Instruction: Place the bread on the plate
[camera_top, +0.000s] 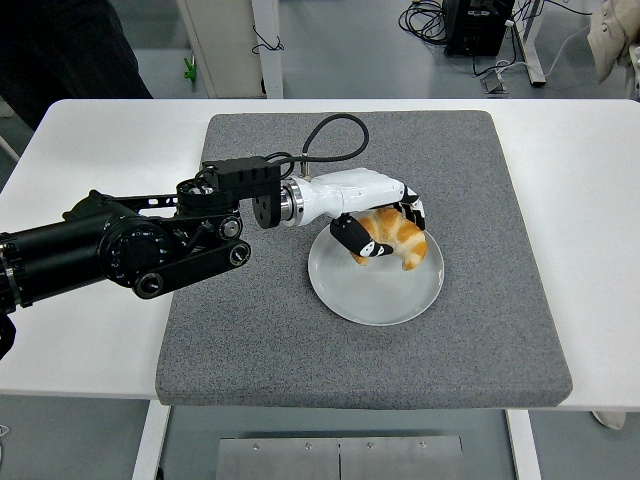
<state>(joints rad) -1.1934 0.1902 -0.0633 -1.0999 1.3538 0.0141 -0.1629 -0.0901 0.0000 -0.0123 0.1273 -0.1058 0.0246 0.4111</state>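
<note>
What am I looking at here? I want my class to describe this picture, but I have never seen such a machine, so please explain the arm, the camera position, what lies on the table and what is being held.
This is a humanoid robot working at a white table. The one picture comes from a camera high on the robot's own side, looking forward and down, so the table's near edge is at the bottom. The black arm reaching in from the left edge is the robot's left arm; it ends in a white left hand with black-tipped fingers. The right arm is not visible. A grey mat covers the middle of the table, and a round pale plate sits on it. The hand grips a croissant, holding it over the far part of the plate; whether it touches the plate cannot be seen. Cables and furniture legs show on the floor beyond.
</note>
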